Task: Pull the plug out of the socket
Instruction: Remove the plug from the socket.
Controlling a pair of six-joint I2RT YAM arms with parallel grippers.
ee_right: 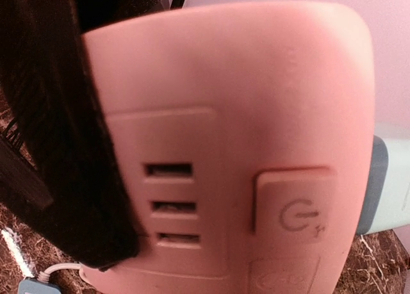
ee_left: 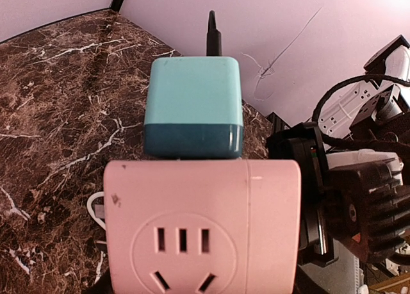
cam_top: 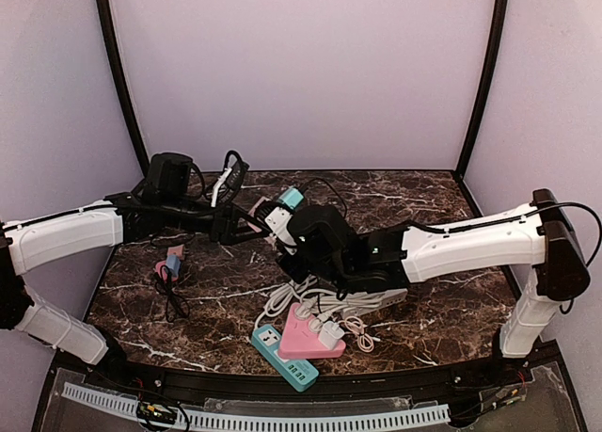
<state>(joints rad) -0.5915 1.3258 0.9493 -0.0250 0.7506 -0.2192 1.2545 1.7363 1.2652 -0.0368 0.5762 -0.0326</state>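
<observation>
The pink socket cube [ee_left: 202,223] is held up off the marble table, with the teal plug [ee_left: 192,108] still seated in its upper face and a black cord running off the plug. In the top view the plug [cam_top: 293,199] and socket [cam_top: 277,220] sit where the two arms meet. My left gripper [cam_top: 259,223] is shut on the socket; the cube hides its fingers in the wrist view. My right gripper [cam_top: 299,232] is pressed close against the socket's [ee_right: 243,147] switch side and is shut. The plug [ee_right: 378,185] shows at that view's right edge.
Near the front lie a pink triangular power strip [cam_top: 306,336] with white plugs, a teal strip [cam_top: 282,357], and white cables [cam_top: 301,296]. A small pink and blue adapter with a black cord [cam_top: 169,264] lies at left.
</observation>
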